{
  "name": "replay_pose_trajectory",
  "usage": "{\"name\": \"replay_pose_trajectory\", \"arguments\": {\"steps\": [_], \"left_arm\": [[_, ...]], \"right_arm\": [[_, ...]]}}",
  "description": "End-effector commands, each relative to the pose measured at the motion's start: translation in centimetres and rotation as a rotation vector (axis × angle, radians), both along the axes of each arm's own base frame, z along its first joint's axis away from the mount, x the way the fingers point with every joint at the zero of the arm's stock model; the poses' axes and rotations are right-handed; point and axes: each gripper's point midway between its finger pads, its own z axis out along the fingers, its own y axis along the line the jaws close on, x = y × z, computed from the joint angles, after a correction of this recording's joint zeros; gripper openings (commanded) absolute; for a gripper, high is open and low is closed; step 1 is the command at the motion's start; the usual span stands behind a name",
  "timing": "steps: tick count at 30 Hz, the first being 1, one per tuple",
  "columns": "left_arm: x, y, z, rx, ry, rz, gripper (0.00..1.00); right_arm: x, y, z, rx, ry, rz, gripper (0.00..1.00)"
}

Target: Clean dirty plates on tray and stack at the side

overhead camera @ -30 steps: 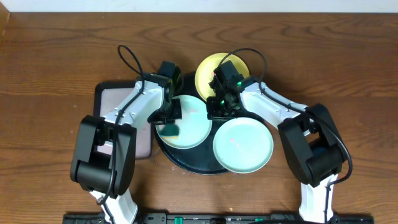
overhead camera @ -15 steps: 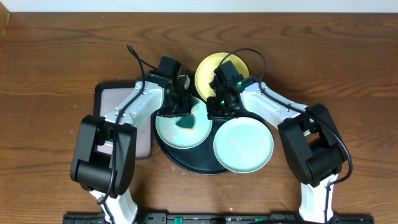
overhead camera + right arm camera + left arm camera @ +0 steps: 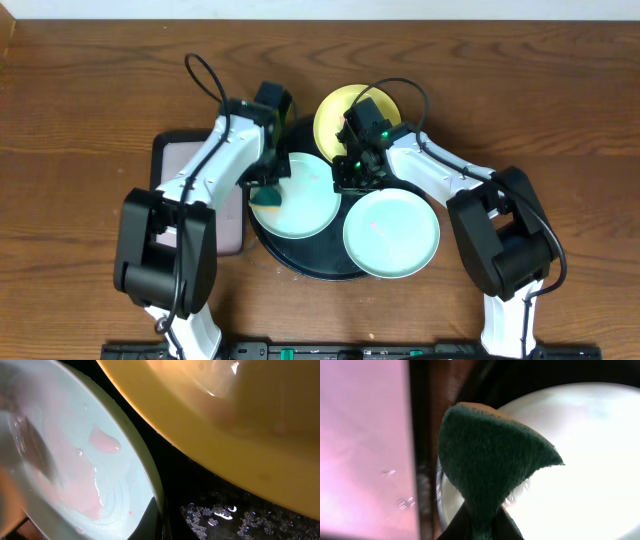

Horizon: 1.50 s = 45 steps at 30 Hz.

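The large black tray (image 3: 305, 255) holds two pale aqua plates, one at the left (image 3: 305, 205) and one at the right (image 3: 392, 233). A pale yellow plate (image 3: 335, 112) lies at its far edge. My left gripper (image 3: 266, 188) is shut on a dark green sponge (image 3: 267, 199) and holds it just above the left plate's left edge; the sponge is in the middle of the left wrist view (image 3: 490, 460). My right gripper (image 3: 347, 181) is shut on the left plate's right rim (image 3: 150, 490). That plate (image 3: 75, 460) carries pink smears. The yellow plate (image 3: 225, 425) is close beside it.
A rectangular black-rimmed tray with a pale pink inside (image 3: 178, 160) lies just left of the round tray and shows in the left wrist view (image 3: 360, 460). The black tray's floor (image 3: 215, 510) is wet with droplets. Brown wooden table (image 3: 80, 120) surrounds everything.
My left gripper has drawn the sponge from the middle of the left aqua plate back to just above its left edge. The right arm and the plates have not moved.
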Motion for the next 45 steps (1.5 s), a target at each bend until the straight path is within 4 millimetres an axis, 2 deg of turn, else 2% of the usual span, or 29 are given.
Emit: {"name": "replay_pose_trajectory", "arguments": {"steps": [1, 6, 11, 16, 19, 28, 32, 37, 42, 45], "left_arm": [[1.6, 1.1, 4.0, 0.023, -0.085, 0.041, 0.08], [0.7, 4.2, 7.5, 0.027, -0.077, 0.104, 0.07], [-0.6, 9.3, 9.7, 0.033, -0.086, 0.195, 0.07], [-1.9, 14.1, 10.5, 0.042, -0.078, 0.306, 0.07], [-2.4, 16.2, 10.4, 0.042, -0.068, 0.355, 0.07], [-2.9, 18.3, 10.3, -0.096, -0.079, 0.424, 0.07], [-3.2, 19.2, 10.3, -0.096, -0.080, 0.455, 0.07], [-3.2, 19.4, 10.3, -0.095, -0.084, 0.460, 0.08], [-3.2, 19.2, 10.2, -0.104, -0.081, 0.460, 0.07], [-3.3, 19.2, 10.1, -0.108, -0.077, 0.460, 0.07]], "right_arm": [[-1.1, -0.6, -1.8, -0.056, 0.033, 0.006, 0.01], [-1.2, -0.2, -1.7, -0.058, 0.025, 0.016, 0.01], [-0.9, -0.4, -0.9, -0.070, -0.007, 0.021, 0.01], [-0.5, -1.2, 1.1, -0.159, -0.112, 0.046, 0.01], [-0.6, -0.7, 3.0, -0.175, -0.186, 0.090, 0.01], [-0.4, 1.0, 9.0, -0.203, -0.401, 0.123, 0.01], [0.2, 2.0, 11.6, -0.195, -0.481, 0.135, 0.01], [2.0, 3.2, 14.9, -0.194, -0.591, 0.126, 0.01], [3.4, 2.5, 17.0, -0.247, -0.660, 0.107, 0.01], [3.9, 1.7, 17.9, -0.325, -0.723, 0.175, 0.01]]}}
